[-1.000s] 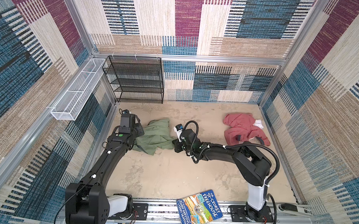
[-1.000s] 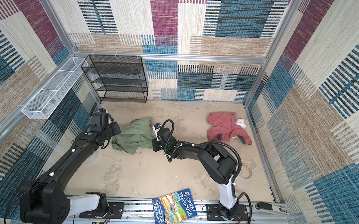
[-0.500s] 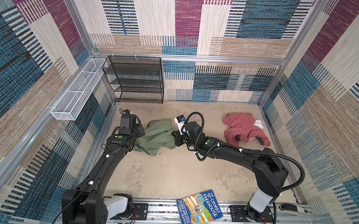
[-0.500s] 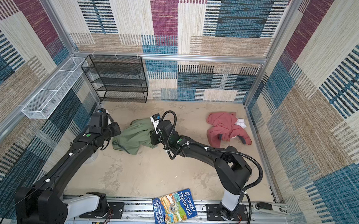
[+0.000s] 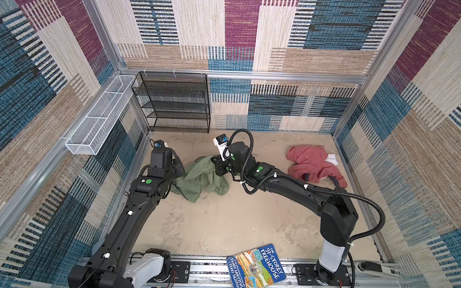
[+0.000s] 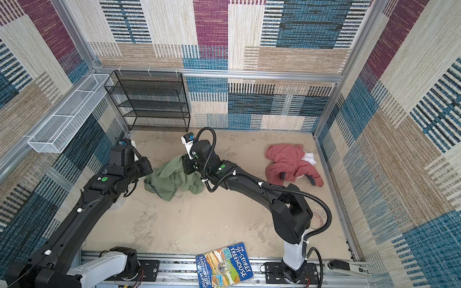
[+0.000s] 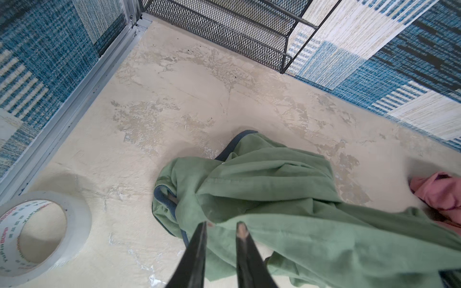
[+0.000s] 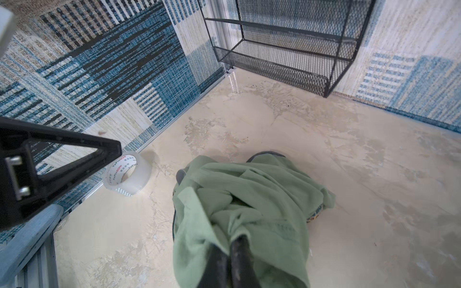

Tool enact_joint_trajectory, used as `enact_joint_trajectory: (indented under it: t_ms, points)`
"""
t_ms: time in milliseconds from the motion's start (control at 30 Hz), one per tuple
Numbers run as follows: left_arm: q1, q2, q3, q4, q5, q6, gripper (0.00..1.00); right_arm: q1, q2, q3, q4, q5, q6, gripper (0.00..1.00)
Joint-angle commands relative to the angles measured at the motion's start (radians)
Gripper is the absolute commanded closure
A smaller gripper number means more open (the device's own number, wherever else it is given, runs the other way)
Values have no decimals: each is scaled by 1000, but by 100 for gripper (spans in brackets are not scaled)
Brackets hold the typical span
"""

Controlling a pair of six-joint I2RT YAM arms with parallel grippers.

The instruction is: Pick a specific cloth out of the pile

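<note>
Patterned carpet walls enclose a sandy floor (image 5: 234, 212), with a black wire rack (image 5: 172, 103) at the back.

**Change.** Over the last second the right arm has stretched out. Its right pincer (image 5: 218, 167) has travelled a little towards the rack and upward. The near edge of the cloth (image 5: 203, 179) has been drawn into a raised ridge instead of lying slack. The left arm has hardly shifted. This suggests that lifting has begun and the grip is holding.

**Position.** In both top views the green cloth lies left of centre, well apart from the pile (image 5: 312, 165) of red and white garments near the right wall. Separation appears largely done.

**Right pincer** (image 8: 230, 243). The jaws are pressed together on a gathered fold, and the cloth (image 8: 249, 199) hangs away from the tips.

**Left pincer** (image 7: 220, 225). It sits at the opposite edge of the cloth (image 7: 274, 189). Its fingers (image 7: 199, 239) are narrowly parted with green fabric in the gap. Whether they truly pinch it cannot be told.

**Nearby.** A tape roll (image 7: 82, 219) rests close by, untouched.
</note>
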Motion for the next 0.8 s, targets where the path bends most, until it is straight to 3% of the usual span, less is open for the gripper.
enact_joint_trajectory:
  t_ms: [0, 467, 600, 767]
  points:
    - [1, -24, 25, -59, -43, -7, 75, 1, 58, 114, -42, -37, -38, 100]
    - [1, -120, 36, -106, -1, -14, 74, 2, 572, 780, -204, -163, -45, 100]
    - [1, -134, 36, -112, -2, -5, 73, 2, 665, 870, -195, -200, -26, 100]
    - [1, -139, 44, -123, -7, 1, 73, 3, 713, 869, -166, -219, -12, 100]
